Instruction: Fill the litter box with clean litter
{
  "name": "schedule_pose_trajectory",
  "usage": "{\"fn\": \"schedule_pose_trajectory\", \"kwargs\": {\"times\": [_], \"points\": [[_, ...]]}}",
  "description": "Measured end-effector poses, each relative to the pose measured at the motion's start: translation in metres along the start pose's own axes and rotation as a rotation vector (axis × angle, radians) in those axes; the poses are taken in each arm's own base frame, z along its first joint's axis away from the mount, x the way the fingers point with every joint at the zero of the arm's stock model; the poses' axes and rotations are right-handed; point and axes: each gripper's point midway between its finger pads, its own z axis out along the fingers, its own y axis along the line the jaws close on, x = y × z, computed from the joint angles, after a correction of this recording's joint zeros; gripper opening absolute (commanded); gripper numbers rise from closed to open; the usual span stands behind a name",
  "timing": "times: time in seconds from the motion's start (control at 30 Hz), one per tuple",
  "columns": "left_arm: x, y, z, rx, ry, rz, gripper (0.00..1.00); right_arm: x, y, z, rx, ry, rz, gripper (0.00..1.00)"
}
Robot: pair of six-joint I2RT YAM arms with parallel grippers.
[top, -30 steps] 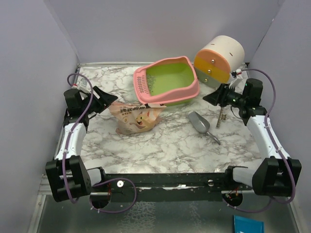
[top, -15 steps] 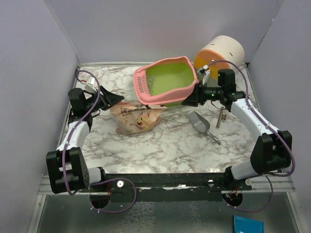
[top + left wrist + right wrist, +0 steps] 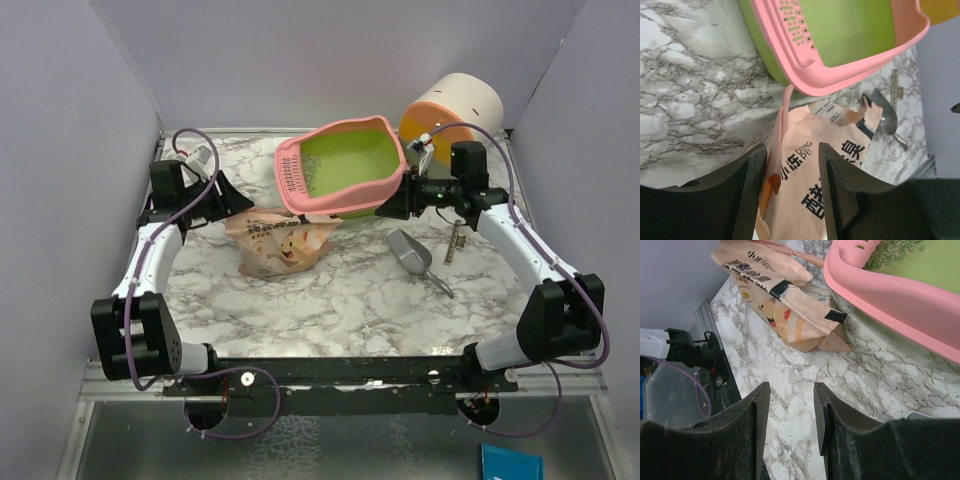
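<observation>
On the veined marble bench (image 3: pixel 330 300), lilac-walled, my left fingers (image 3: pixel 710 200) sit at the crinkled tan pouch (image 3: pixel 275 243); whether clenched, I cannot tell. Right fingers (image 3: pixel 705 440) hang released.

White-grey marble-pattern table (image 3: pixel 330 290), walled in on three sides. Pink litter box (image 3: pixel 345 203) sits on it at far centre, slotted grille on its left side. Tan litter pouch (image 3: pixel 275 245) stands upright just in front of the box's left part, print facing the near side, its torn top end reaching the box's front rim. Grey metal scoop (image 3: pixel 410 252) lies right of the pouch and apart from it, near the box's front right corner, handle pointing to the near right. A small thin metal piece (image 3: pixel 454 243) lies just right of the scoop. White-orange-yellow round drawer cabinet (image 3: pixel 450 115) stands at far right, just beside the box. Stray litter granules (image 3: pixel 865 347) are scattered on the marble near the box.
</observation>
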Motion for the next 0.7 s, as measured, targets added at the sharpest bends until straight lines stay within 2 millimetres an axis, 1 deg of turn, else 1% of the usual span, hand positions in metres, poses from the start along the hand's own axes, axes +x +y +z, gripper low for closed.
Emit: {"fn": "schedule_pose_trajectory", "kwargs": {"times": [0.1,0.2,0.23,0.27,0.3,0.33,0.43,0.57,0.63,0.7], "points": [[0.005,0.005,0.002,-0.047,0.047,0.023,0.46,-0.001,0.002,0.0,-0.002,-0.001,-0.006,0.4],[0.012,0.008,0.005,-0.081,0.099,0.042,0.38,-0.001,0.003,0.0,-0.002,-0.001,-0.008,0.4],[0.014,0.009,0.006,-0.09,0.113,0.05,0.33,-0.001,0.003,0.0,-0.001,-0.001,-0.008,0.4],[0.017,0.01,0.006,-0.101,0.131,0.054,0.2,-0.001,0.003,0.0,-0.001,-0.001,-0.008,0.4],[0.019,0.011,0.006,-0.105,0.141,0.057,0.05,-0.001,0.003,0.0,-0.001,-0.001,-0.008,0.39],[0.021,0.011,0.006,-0.109,0.152,0.06,0.0,-0.001,0.003,0.0,-0.001,-0.001,-0.008,0.39],[0.023,0.012,0.004,-0.113,0.173,0.076,0.0,0.0,0.003,0.0,-0.001,-0.001,-0.008,0.37],[0.017,0.006,0.003,-0.094,0.159,0.1,0.0,0.0,0.003,0.0,-0.002,-0.001,-0.008,0.37],[0.012,-0.002,0.001,-0.063,0.119,0.137,0.0,0.0,0.004,0.001,-0.003,0.0,-0.008,0.37],[0.006,-0.015,-0.006,-0.022,0.04,0.199,0.0,0.0,0.005,0.001,-0.007,0.002,-0.009,0.38]]}}
